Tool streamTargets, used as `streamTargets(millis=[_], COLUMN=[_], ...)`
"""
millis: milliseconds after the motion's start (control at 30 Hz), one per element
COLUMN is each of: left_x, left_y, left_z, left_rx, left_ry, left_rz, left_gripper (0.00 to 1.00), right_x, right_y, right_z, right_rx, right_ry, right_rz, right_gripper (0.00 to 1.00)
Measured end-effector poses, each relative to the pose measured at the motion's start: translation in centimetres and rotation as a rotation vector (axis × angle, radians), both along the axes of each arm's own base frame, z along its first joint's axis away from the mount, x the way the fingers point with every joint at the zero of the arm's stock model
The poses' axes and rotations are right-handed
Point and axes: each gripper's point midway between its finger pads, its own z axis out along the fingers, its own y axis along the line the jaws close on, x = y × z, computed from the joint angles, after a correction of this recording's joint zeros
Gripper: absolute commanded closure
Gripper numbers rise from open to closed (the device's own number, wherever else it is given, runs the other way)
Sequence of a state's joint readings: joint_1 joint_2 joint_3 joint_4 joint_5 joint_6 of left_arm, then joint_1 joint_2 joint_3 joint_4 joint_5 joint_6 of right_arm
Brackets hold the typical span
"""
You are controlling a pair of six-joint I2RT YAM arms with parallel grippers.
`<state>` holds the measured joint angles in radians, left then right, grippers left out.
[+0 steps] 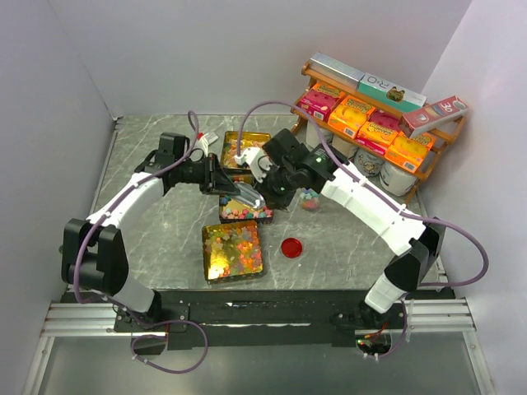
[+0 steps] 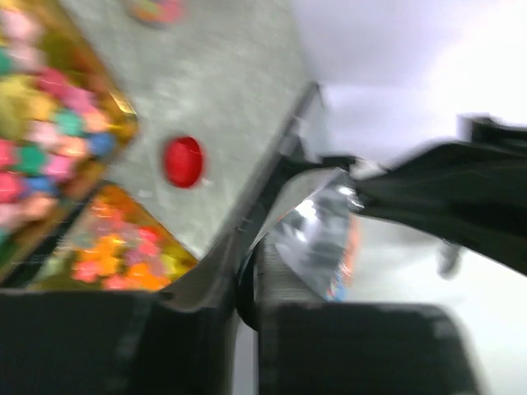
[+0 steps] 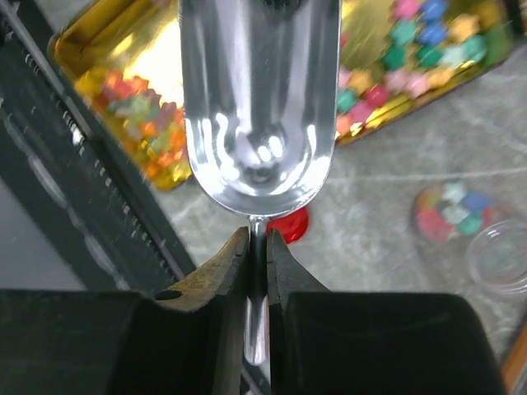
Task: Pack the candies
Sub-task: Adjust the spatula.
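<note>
The right gripper [image 1: 269, 178] [image 3: 257, 240] has its jaws pressed shut on the thin handle of a shiny, empty metal scoop [image 1: 249, 195] [image 3: 259, 99]. The scoop's bowl hangs over the middle one of three gold rectangular trays [image 1: 222, 216]. The left gripper [image 1: 217, 178] [image 2: 247, 284] meets it from the other side. In the blurred left wrist view its jaws look closed on the edge of the scoop's shiny bowl.

The small, mixed-colour, star-shaped candies [image 1: 245, 213] [image 3: 412, 49] fill that middle tray. More lie in the near gold tray [image 1: 208, 247], where orange and yellow ones dominate, and a few in a small clear jar [image 1: 310, 199] [image 3: 449, 214] to the right of the grippers. A third gold tray [image 1: 247, 137] sits behind the arms, partly hidden by them.

A red round lid [image 1: 291, 246] [image 2: 183, 160] [image 3: 292, 225] lies on the grey marbled table [image 1: 354, 243], just beside the near tray. The jar's clear round mouth is open. At the right rear, a wooden shelf [image 1: 425, 173] holds orange and pink cardboard boxes [image 1: 352, 115].
</note>
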<state>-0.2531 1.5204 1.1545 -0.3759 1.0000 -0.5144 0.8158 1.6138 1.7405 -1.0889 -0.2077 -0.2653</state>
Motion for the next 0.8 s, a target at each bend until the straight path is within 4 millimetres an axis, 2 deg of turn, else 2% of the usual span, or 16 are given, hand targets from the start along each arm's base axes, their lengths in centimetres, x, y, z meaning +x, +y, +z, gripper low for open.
streamTargets(millis=[133,167,200,300,400,567,633,667,733,767,800], left_x=[-1.5,-1.7,-1.9,-2.4,-2.7,-2.5,-2.3,-2.3,-2.4,-2.4,-2.5], left_y=[-0.3,-0.3,-0.4,-0.5,-0.7,-0.5,-0.4,-0.3,-0.3,-0.3,-0.2], left_z=[0.9,0.8,0.7,0.6,0.8,1.6,1.8,1.9,1.9,1.8,1.8], left_rx=[-0.102,-0.112,-0.124,-0.163,-0.197,-0.241,-0.254,-0.260,-0.269,-0.271,-0.272], left_ry=[0.046,0.062,0.081,0.145,0.188,0.231,0.239,0.241,0.259,0.269,0.274], left_rz=[-0.076,-0.080,-0.081,-0.081,-0.084,-0.079,-0.073,-0.073,-0.070,-0.069,-0.070], left_gripper=[0.99,0.99,0.99,0.99,0.99,0.99,0.99,0.99,0.99,0.99,0.99], right_x=[-1.3,-1.5,-1.6,-2.1,-2.3,-3.0,-3.1,-3.1,-3.0,-2.9,-2.8], right_y=[-0.6,-0.7,-0.7,-0.9,-0.8,-1.5,-1.7,-1.7,-1.7,-1.6,-1.6], right_z=[-0.8,-0.9,-0.8,-0.7,-0.5,0.1,0.4,0.5,0.7,0.8,0.8], right_rx=[-0.027,-0.028,-0.025,-0.014,0.018,0.049,0.058,0.066,0.075,0.080,0.083], right_ry=[0.057,0.065,0.069,0.077,0.061,0.034,0.022,0.014,0.003,0.000,-0.002], right_rz=[0.024,0.026,0.025,0.022,0.021,0.018,0.016,0.016,0.016,0.015,0.009], right_gripper=[1.00,0.95,0.78,0.48,0.36,0.37,0.45,0.55,0.63,0.73,0.78])
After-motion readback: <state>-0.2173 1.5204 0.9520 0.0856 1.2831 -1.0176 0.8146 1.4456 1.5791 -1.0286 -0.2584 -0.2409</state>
